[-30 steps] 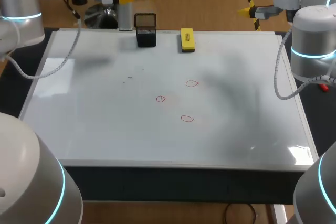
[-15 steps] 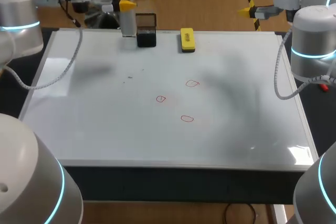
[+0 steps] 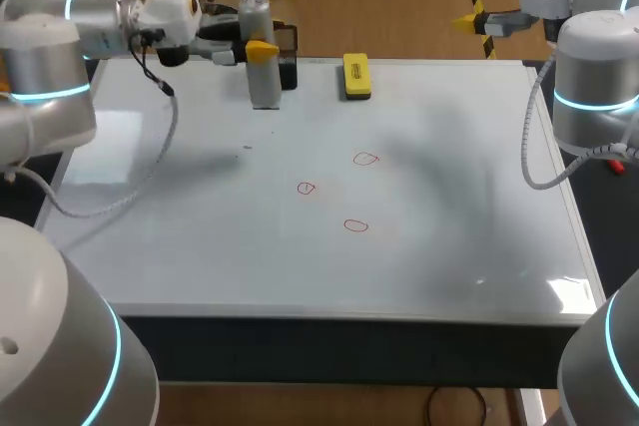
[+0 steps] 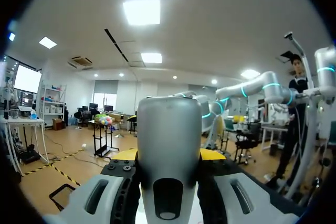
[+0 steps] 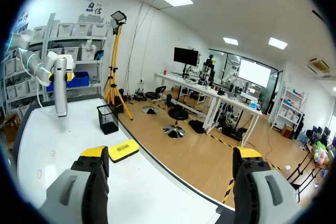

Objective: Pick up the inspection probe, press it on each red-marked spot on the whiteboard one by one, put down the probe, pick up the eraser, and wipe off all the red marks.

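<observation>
**Whiteboard [image 3: 479, 246], far edge, obstacles:** black holder [image 3: 289, 69], upright. Yellow eraser [image 3: 355, 76], lying flat near it, with a strip of bare board between the two.

**My left arm [image 3: 50, 57]:** comes in over the far left corner. My left gripper [image 3: 258, 50] is clamped on the probe [image 3: 264, 82], held upright just in front of the holder and partly hiding it. Its cable [image 3: 176, 122] loops over the board's left side.

**Marks, mid-board:** far red mark [image 3: 365, 159], left red mark [image 3: 306, 188], near red mark [image 3: 355, 225]. All are well apart from holder, eraser and arms, with open board all round.

**My right gripper [image 5: 171, 153]:** fingers spread wide, off the far right corner and well apart from the eraser. The board's right half lies open to it.
</observation>
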